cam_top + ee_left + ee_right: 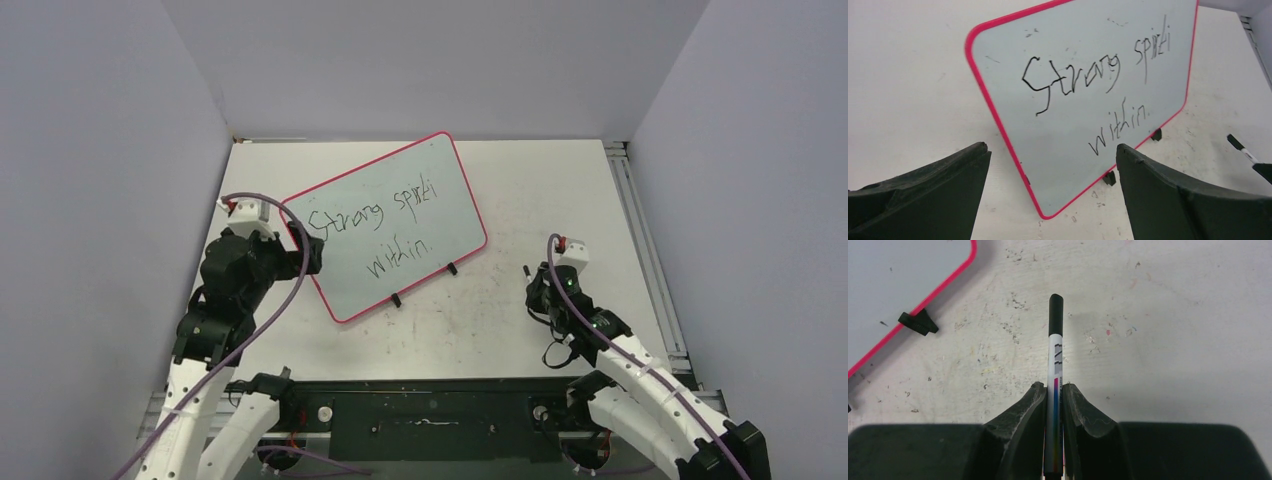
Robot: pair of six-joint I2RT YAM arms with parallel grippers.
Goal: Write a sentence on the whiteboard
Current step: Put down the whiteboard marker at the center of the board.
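Treat the whiteboard [420, 185] — left of centre, sentence [375, 235] across it — as likely light, stiff, slippery-faced; take by the pink rim [998, 117]. Note left gripper [1050, 146] spread wide at its left edge, right gripper [1054, 386] pinching the marker [1055, 340].

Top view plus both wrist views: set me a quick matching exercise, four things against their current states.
1. left gripper
2. right gripper
3. pale glossy whiteboard with pink-red rim
4. white marker with black end

A. clamped, black end pointing forward
B. bears the black handwritten sentence
C. open, gripping nothing
D. shut on the marker

Pairs: 1-C, 2-D, 3-B, 4-A
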